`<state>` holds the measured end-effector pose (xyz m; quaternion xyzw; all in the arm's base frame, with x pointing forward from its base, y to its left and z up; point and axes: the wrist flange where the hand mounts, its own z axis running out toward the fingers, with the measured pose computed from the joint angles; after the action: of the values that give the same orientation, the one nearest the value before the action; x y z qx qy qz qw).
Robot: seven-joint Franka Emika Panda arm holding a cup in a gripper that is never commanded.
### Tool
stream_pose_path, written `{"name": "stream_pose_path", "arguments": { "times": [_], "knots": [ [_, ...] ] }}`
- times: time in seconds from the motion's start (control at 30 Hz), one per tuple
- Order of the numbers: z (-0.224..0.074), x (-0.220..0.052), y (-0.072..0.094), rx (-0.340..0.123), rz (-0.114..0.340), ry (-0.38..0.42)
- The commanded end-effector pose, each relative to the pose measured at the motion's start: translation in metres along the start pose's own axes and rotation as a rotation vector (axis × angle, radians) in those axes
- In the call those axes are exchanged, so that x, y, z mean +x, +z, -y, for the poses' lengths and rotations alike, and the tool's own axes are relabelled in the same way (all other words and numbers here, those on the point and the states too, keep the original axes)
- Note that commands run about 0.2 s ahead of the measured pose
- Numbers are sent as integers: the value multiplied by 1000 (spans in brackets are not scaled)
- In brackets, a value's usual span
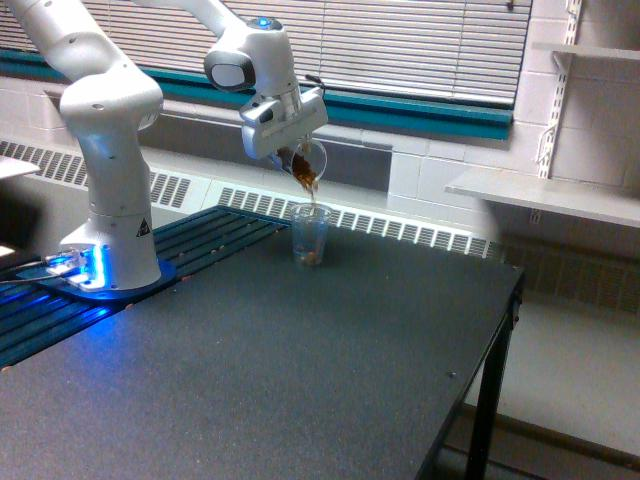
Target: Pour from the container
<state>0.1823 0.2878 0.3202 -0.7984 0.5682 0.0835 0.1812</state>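
Pouring underway: gripper (297, 152) clamps the tilted container (307, 165), brown contents falling into the standing cup (310, 234). Next: hold mouth over rim, tip further.

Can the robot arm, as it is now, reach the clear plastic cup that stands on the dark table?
Probably yes. The tool, shut on the small tilted transparent cup, hangs just above the standing clear plastic cup, with nothing between them except the falling brown contents.
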Motion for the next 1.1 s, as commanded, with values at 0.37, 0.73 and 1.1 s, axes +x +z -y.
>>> {"name": "stream_pose_path", "arguments": {
  "times": [0.37, 0.73, 1.1],
  "knots": [
    [-1, 2, 14, -28, 57, -68],
    [-1, 9, 15, -32, 97, -60],
    [-2, 24, 16, -54, 134, -52]
  ]
}}
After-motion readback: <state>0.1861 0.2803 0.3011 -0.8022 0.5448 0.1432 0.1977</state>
